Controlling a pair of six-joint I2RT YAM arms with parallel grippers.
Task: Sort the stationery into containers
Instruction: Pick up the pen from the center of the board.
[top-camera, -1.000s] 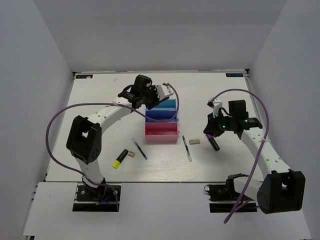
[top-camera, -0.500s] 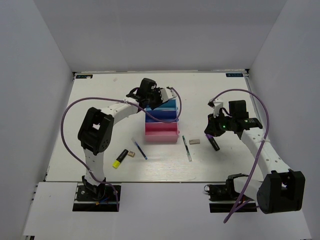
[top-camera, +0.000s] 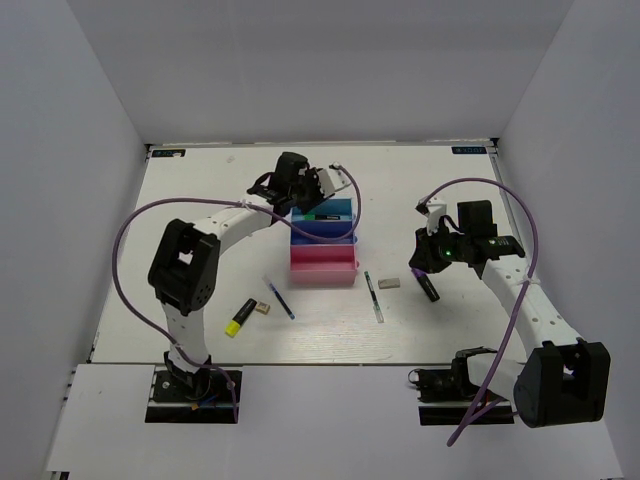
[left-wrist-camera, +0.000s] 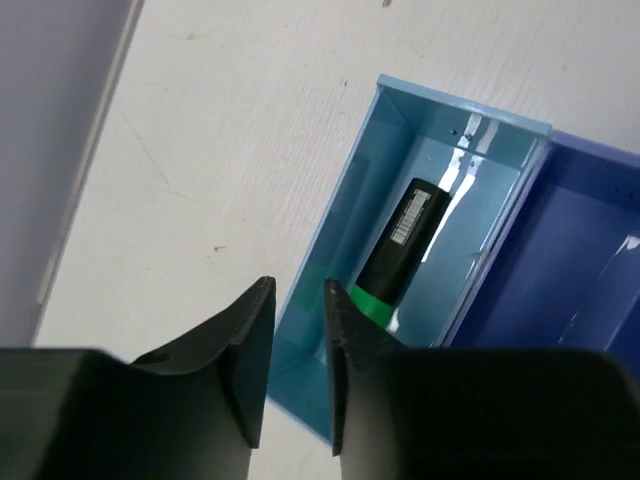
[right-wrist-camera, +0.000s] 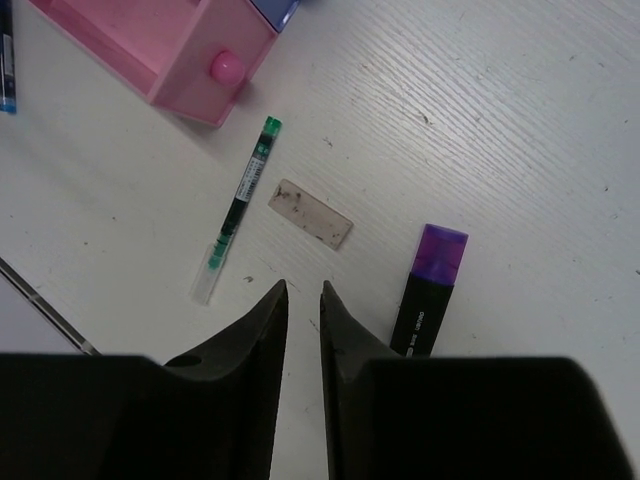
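Note:
The teal tray (top-camera: 338, 205) holds a black marker with a green band (left-wrist-camera: 403, 252). The blue tray (top-camera: 325, 231) and the pink tray (top-camera: 323, 264) follow in a row toward me. My left gripper (top-camera: 303, 192) hovers over the teal tray's far edge, jaws a little apart and empty. My right gripper (top-camera: 424, 262) hangs low over the table (right-wrist-camera: 304, 290), jaws almost together and empty. A purple-black marker (right-wrist-camera: 430, 290), a tan eraser (right-wrist-camera: 311, 214) and a green pen (right-wrist-camera: 240, 207) lie just ahead of it. A yellow highlighter (top-camera: 239, 317), a second eraser (top-camera: 262, 309) and a blue pen (top-camera: 279, 297) lie front left.
White walls close in the table on the left, back and right. The left arm's purple cable (top-camera: 130, 235) loops out over the left side of the table, and the right arm's cable (top-camera: 525, 225) arches over the right side.
My left gripper has drawn back from over the trays toward the teal tray's far-left side, and the black-green marker now shows in that tray. The right arm has not moved.

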